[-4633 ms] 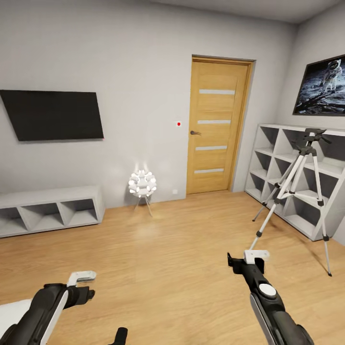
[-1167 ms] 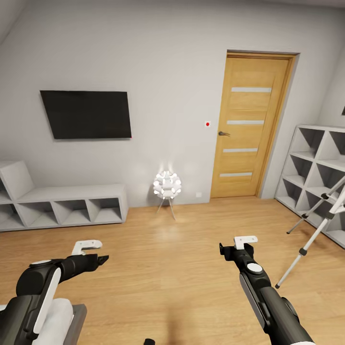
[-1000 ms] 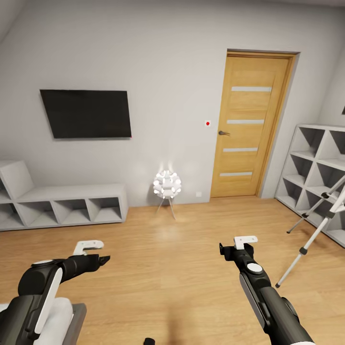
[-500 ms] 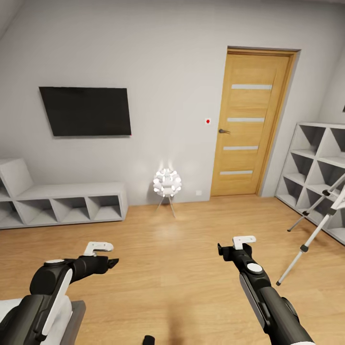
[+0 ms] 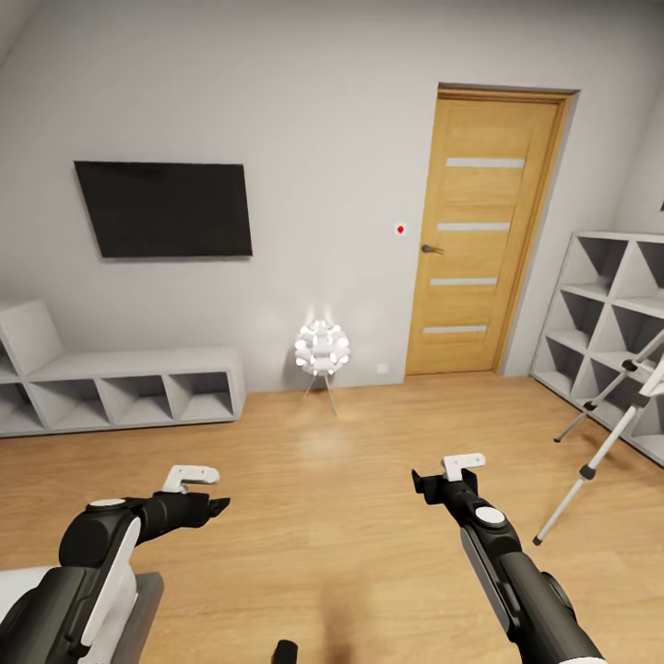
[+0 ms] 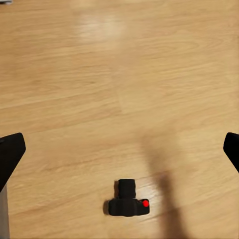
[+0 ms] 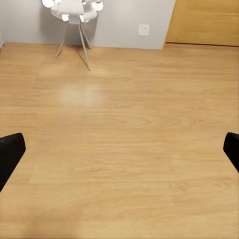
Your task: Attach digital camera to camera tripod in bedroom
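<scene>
**Left arm reaching forward over the wood floor**

Since half a second ago, the left gripper [image 5: 217,505] is edging slightly forward, while the right gripper [image 5: 443,482] is drifting a little toward the lamp [image 5: 322,349]. Both claws are standing wide, holding nothing. The digital camera [image 6: 128,200] is lying on the wood floor [image 6: 119,89] beneath the left gripper, red button showing. The camera tripod [image 5: 613,415] is standing well to the right of the lamp, just in front of the white cube shelves [image 5: 599,304], to the right of the oak door [image 5: 484,231].
</scene>
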You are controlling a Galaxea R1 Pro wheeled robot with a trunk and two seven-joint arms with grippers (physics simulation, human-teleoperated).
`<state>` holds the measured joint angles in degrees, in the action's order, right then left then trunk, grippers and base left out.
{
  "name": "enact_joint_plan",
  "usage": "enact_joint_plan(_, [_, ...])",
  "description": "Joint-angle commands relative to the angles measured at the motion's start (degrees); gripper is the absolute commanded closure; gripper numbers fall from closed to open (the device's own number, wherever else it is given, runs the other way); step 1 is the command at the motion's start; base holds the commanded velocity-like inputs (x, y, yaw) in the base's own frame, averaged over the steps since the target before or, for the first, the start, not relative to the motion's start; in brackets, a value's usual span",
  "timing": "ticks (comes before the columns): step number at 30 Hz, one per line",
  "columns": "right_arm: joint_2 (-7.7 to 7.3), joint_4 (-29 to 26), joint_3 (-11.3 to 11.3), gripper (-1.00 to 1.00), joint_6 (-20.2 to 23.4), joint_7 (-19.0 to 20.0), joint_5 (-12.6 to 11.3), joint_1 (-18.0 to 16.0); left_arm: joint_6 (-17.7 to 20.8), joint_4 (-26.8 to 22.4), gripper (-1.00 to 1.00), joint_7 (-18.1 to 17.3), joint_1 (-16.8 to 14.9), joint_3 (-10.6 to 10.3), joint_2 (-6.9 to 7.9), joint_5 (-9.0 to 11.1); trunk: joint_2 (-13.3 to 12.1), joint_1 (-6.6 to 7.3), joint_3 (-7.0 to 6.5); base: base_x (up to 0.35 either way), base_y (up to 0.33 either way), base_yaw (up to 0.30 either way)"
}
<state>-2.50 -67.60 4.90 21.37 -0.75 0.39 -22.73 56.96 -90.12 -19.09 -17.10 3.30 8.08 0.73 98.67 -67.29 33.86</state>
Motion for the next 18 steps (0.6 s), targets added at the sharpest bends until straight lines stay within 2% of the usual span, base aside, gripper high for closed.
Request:
enact_joint_plan(1, [-0.05,-0.09,0.11,-1.0,0.32,0.0,0.05,-0.03,0.29,-0.08,-1.0,-0.14,-0.04,0.03,0.02,0.07,0.45,-0.22,0.25,0.0,0.0,0.0])
enact_joint_plan(18, [-0.05,-0.08,0.11,-1.0,0.31,0.29,0.05,-0.03,0.24,0.1,-1.0,-1.14,-0.04,-0.14,0.17,0.06,7.27,-3.96,3.3,0.0,0.0,0.0])
